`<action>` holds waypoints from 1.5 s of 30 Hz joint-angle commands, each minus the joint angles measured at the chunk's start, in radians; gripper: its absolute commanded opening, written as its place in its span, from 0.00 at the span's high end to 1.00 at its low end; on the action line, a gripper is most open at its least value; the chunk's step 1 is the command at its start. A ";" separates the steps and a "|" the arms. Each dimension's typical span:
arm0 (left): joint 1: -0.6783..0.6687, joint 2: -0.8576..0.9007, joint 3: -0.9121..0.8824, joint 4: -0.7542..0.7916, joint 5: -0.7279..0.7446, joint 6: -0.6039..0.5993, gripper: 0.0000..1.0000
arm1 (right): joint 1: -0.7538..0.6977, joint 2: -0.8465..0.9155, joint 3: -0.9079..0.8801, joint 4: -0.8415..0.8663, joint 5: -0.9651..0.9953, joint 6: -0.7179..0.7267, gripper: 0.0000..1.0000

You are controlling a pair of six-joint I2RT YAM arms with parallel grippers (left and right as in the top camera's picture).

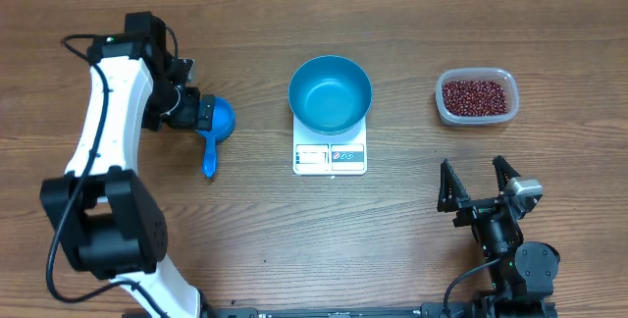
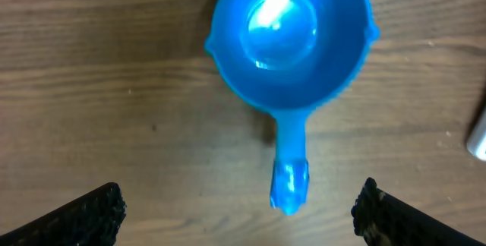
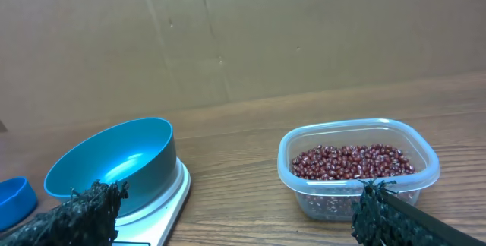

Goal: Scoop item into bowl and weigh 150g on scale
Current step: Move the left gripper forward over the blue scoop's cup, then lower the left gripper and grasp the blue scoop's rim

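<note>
Blue bowl sits empty on the white scale at the middle of the counter, while the red-brown beans lie in a clear tub on the right arm's side. The left hand hovers released, fingers spread wide, over the small blue scoop. The right hand is also released, near the tub, grasping nothing.

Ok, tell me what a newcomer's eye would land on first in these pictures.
Dead centre, the empty blue bowl sits on the white scale. To its right, a clear tub holds a pile of dark red-brown beans. On the left, a small blue scoop lies empty, with the left end effector open close by it.
</note>
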 commanded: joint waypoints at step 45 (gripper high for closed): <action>0.004 0.270 0.021 0.253 -0.013 0.071 0.01 | -0.005 -0.011 -0.011 0.003 -0.005 -0.008 0.00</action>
